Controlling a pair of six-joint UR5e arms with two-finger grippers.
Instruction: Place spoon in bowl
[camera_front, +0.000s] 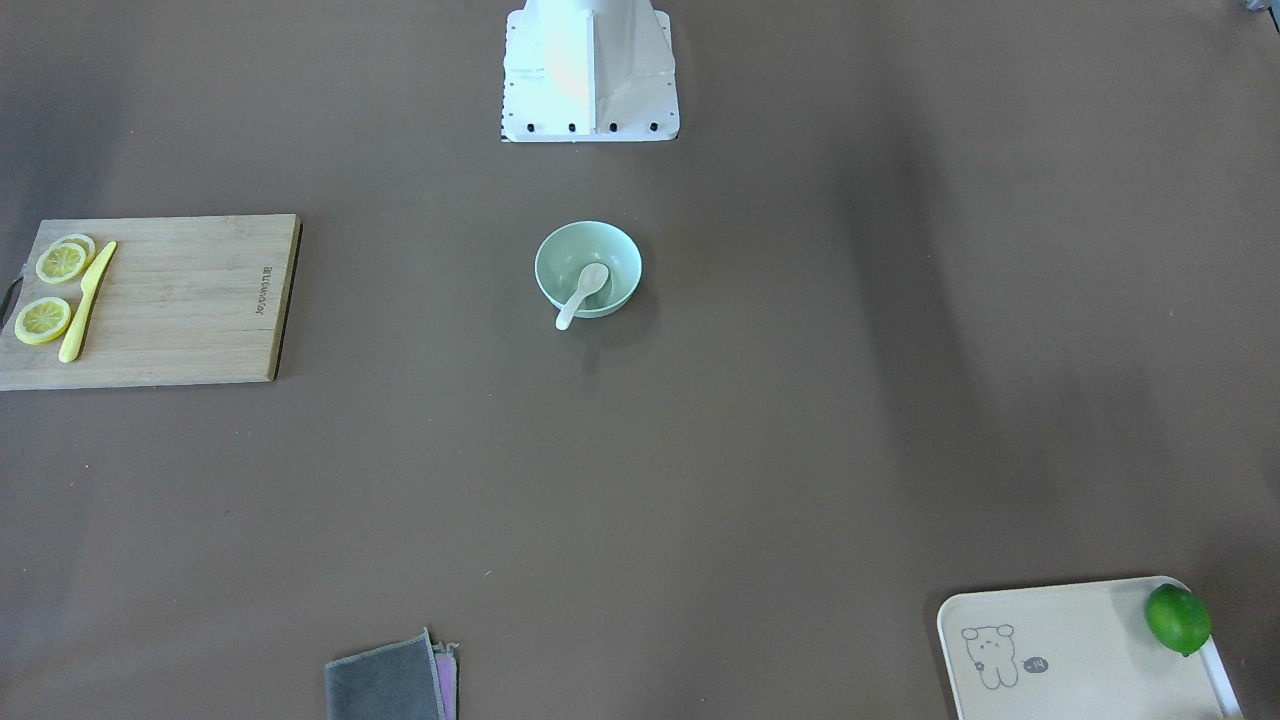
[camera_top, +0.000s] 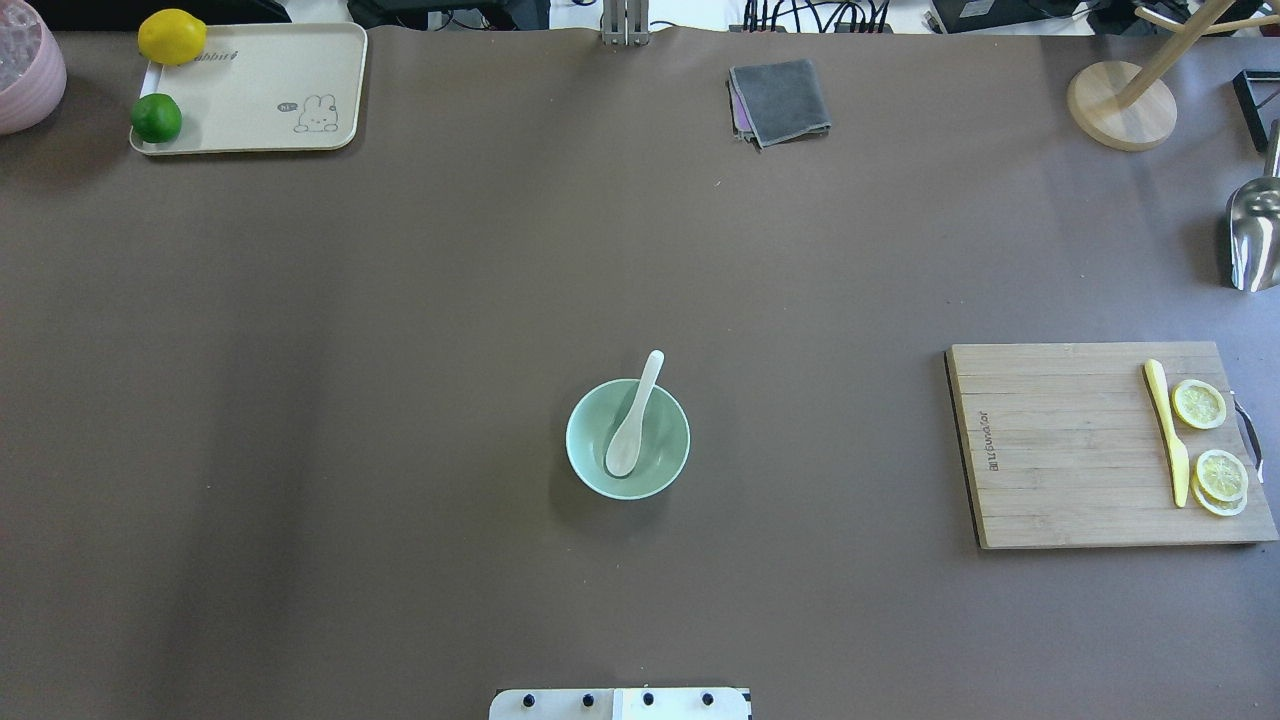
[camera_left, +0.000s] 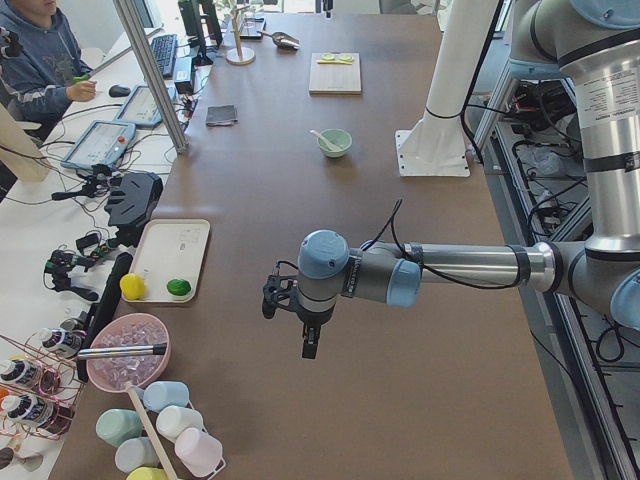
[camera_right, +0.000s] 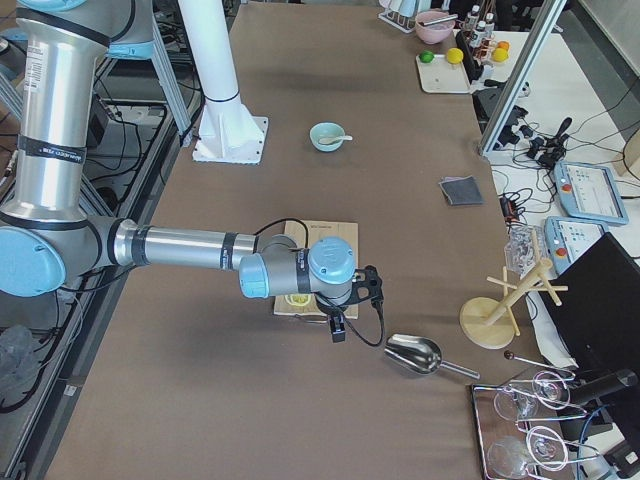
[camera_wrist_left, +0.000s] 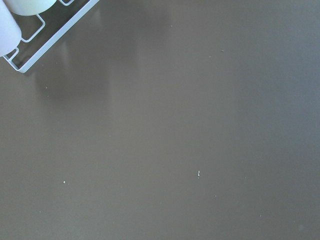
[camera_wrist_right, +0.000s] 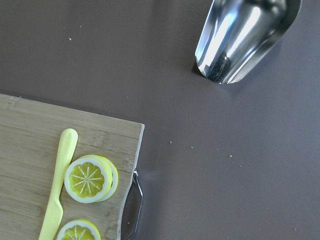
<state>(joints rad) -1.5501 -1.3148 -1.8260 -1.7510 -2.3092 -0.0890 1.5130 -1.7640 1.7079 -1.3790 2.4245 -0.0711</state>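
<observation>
"Where was the spoon?"

"In the bowl. From overhead, the spoon (camera_top: 634, 420) lay with its scoop down inside the mint-green bowl (camera_top: 590, 455). Its handle leaned out over the rim on the side away from the robot. This was about the middle of the brown surface (camera_top: 400, 350)."

"And the hands?"

"Neither of the two high cameras caught them. They showed only from the two ends of the surface. The left hand (camera_left: 308, 348) hung pointing down over bare brown, near the tray (camera_left: 190, 240) and well apart from the bowl. The right hand (camera_right: 338, 330) hung beside the cutting board (camera_right: 325, 232), near the metal scoop (camera_right: 415, 353). From those angles I couldn't tell whether either hand was released or clenched."

"Did the wrist cameras help?"

"Not with the fingers. The right one looked straight down on a corner of the board, with the yellow knife (camera_wrist_right: 57, 185) beside the lemon slices (camera_wrist_right: 90, 178) and the mouth of the scoop above. The left one showed brown surface and the corner of a white wire rack (camera_wrist_left: 45, 40)."

"Anything else differ between views?"

"The overhead view showed the whole tray, with a lemon (camera_top: 172, 37) and a lime (camera_top: 156, 118) on it. The camera facing the robot cut the tray off and showed just the lime."
</observation>
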